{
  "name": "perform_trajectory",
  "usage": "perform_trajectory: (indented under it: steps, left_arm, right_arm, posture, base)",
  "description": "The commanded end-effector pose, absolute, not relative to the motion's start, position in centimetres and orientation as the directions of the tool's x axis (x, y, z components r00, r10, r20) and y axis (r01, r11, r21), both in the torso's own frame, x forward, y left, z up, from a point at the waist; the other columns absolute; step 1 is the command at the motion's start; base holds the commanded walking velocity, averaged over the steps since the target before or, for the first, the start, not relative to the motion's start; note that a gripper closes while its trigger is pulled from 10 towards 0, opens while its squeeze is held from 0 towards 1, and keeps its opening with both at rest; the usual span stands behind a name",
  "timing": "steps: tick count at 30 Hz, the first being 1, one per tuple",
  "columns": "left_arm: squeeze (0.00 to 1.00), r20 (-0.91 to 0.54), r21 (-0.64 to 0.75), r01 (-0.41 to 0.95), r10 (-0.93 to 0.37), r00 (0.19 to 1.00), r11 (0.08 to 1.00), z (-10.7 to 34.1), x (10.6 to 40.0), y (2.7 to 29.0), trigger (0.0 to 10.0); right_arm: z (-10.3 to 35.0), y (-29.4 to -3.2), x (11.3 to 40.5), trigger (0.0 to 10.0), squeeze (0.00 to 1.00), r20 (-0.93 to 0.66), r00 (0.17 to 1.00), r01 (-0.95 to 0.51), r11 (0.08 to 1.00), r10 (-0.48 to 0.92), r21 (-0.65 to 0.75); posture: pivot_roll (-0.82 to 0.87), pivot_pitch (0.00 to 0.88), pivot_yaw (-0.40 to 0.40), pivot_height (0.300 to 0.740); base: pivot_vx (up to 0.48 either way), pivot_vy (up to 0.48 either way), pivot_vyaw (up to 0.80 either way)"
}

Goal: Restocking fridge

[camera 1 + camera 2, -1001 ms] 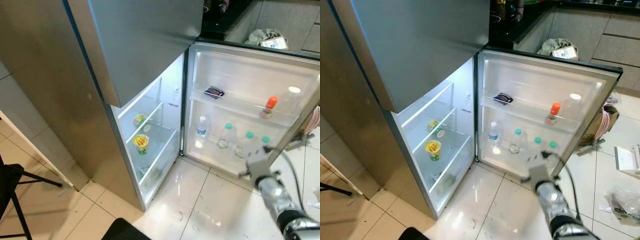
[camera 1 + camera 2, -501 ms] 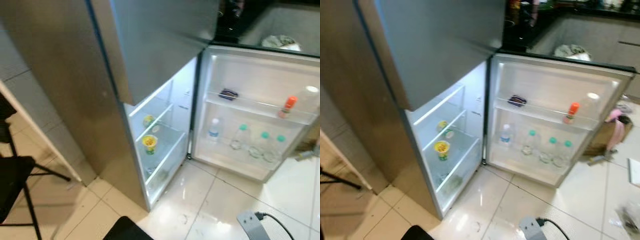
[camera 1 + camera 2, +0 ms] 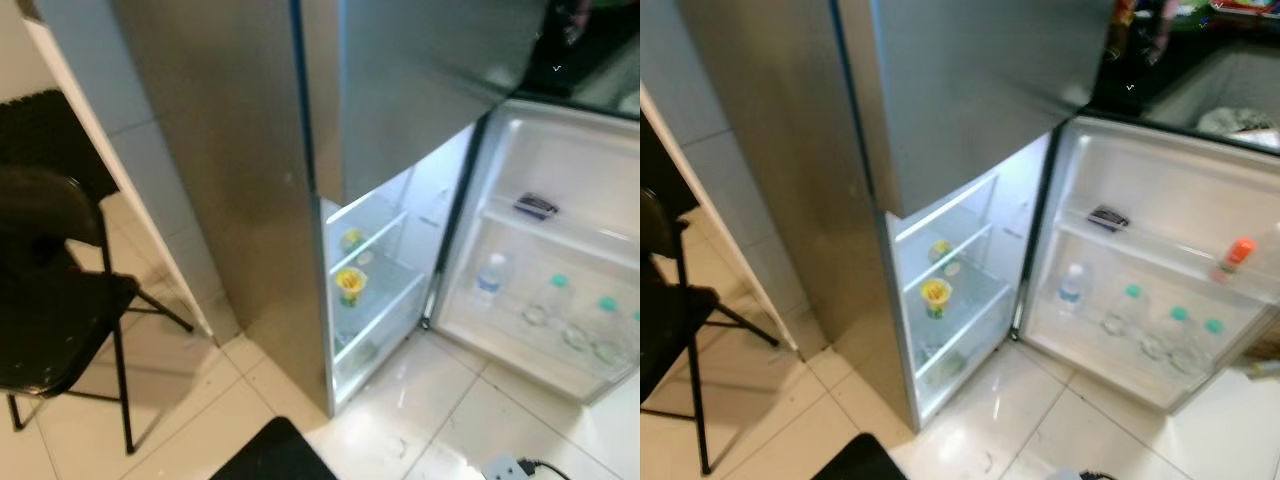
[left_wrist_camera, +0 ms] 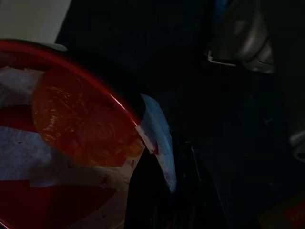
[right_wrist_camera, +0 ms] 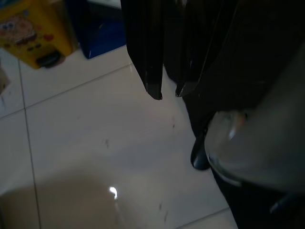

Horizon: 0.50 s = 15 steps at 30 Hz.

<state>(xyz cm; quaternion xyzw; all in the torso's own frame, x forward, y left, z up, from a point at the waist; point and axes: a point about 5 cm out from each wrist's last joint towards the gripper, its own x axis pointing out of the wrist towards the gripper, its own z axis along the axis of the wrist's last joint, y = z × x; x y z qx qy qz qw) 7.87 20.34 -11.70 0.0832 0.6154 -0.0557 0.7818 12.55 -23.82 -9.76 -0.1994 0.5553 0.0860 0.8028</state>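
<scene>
Fridge [image 3: 940, 150] stands open in the eye views, bottles [image 3: 1170, 335] in its door [image 3: 1160, 200] on the right.
Left wrist view: red bowl [image 4: 71, 143] close by; fingers unclear.
Right wrist view: right gripper [image 5: 169, 90] hangs over the floor [image 5: 95, 143], fingertips narrow, empty.

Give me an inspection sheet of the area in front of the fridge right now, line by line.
Surface: glossy pale tile floor, faint scuff marks.
Job's things: fridge with lower door swung open, light on inside. Yellow cup on an inner shelf, another small container above it. Door racks hold water bottles, an orange-capped bottle and a small dark packet.
Clutter: yellow cartoon box on the floor; red-rimmed round thing by the left wrist, too dark to identify.
Grippers: right gripper hangs over the tiles, fingers nearly together, holding nothing.
Cables: black cable at the lower edge.
Surroundings: black folding chair, dark counter.
</scene>
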Motion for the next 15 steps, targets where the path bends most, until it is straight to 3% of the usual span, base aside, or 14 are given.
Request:
perform_trajectory:
  steps: [1, 15]
  left_arm:
    - [0.00, -0.959, 0.077, 0.177, 0.025, 0.283, 0.981, -11.38, 9.06, 20.70, 10.0]
    - [0.00, -0.961, 0.070, 0.172, 0.019, 0.277, 0.983, -11.43, 8.91, 20.59, 10.0]
  right_arm:
    - [-9.88, -23.51, 12.39, 10.0, 0.00, -0.930, 0.360, -0.366, 0.906, -0.071, -0.211]
    - [-10.06, -23.25, 11.99, 10.0, 0.00, -0.934, 0.352, -0.354, 0.915, -0.062, -0.194]
  posture:
    - [-0.06, 0.000, -0.004, 0.740]
    - [-0.06, 0.000, 0.000, 0.740]
  base:
    - [0.000, 0.000, 0.80]
    - [0.000, 0.000, 0.80]
